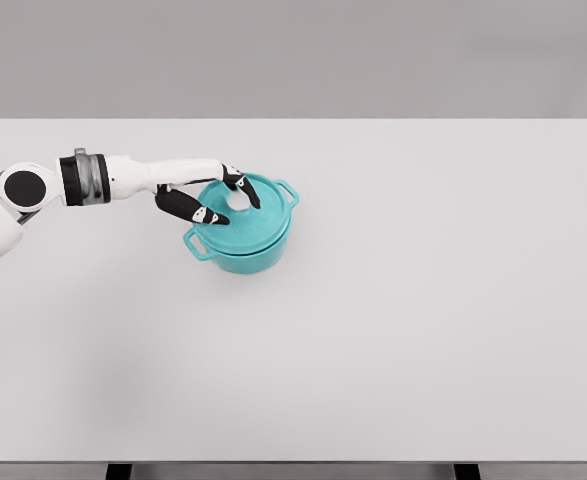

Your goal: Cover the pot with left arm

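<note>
So the teal lid [241, 205] looks already seated on the teal pot [243, 250], left of middle on the white bench [423, 300], a bit toward the far side. Left hand [213, 200] is over it, fingers curled loosely around the pale knob [238, 199]; can't tell if it's actually gripping. Guessing it's stiff, heavyish and slick, so the knob's the place to grab.

A broad white surface [423, 330] fills nearly the whole view under even, soft light, with a plain grey wall [293, 55] behind and dark legs [119, 471] at its near edge.
</note>
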You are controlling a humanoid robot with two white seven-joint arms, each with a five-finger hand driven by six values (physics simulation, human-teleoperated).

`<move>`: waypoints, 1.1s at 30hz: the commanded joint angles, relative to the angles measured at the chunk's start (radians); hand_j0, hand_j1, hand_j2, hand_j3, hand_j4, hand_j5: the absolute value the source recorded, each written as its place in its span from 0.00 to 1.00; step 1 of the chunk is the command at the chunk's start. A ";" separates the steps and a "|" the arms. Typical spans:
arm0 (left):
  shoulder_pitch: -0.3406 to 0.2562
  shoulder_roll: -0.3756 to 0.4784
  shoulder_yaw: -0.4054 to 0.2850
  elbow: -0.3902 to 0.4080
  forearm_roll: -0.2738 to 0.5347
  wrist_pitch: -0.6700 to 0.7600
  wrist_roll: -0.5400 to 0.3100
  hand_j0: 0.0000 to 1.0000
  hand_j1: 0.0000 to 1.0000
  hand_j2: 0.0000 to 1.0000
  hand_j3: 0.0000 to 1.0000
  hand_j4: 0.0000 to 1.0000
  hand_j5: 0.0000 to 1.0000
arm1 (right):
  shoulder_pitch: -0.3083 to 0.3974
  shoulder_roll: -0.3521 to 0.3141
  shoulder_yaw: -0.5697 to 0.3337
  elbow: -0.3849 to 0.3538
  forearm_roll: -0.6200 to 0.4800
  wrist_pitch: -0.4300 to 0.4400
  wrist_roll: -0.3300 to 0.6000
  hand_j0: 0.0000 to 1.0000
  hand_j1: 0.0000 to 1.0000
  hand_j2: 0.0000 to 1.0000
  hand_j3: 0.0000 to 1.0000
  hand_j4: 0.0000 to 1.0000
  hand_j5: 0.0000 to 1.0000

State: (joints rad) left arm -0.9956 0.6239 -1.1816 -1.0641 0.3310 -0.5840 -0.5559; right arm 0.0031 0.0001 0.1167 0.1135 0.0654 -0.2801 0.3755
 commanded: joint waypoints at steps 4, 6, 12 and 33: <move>0.000 0.000 -0.006 0.001 -0.023 -0.008 -0.009 0.68 0.68 0.68 0.68 0.68 0.68 | 0.000 0.000 0.000 0.000 0.001 -0.001 0.000 1.00 1.00 1.00 1.00 1.00 1.00; 0.000 0.000 -0.006 0.000 -0.024 -0.008 -0.009 0.69 0.69 0.69 0.69 0.69 0.69 | 0.000 0.000 0.000 0.000 0.001 -0.001 0.000 1.00 1.00 1.00 1.00 1.00 1.00; 0.000 0.000 -0.006 0.000 -0.024 -0.008 -0.010 0.71 0.71 0.71 0.71 0.71 0.71 | 0.000 0.000 0.000 0.000 0.001 -0.001 0.000 1.00 1.00 1.00 1.00 1.00 1.00; 0.000 0.000 0.000 0.001 -0.026 0.004 -0.010 0.77 0.77 0.77 0.77 0.77 0.77 | 0.000 0.000 0.000 0.000 0.001 -0.001 0.000 1.00 1.00 1.00 1.00 1.00 1.00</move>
State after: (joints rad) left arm -0.9956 0.6232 -1.1756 -1.0660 0.3316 -0.5750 -0.5618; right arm 0.0031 0.0001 0.1167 0.1135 0.0654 -0.2798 0.3755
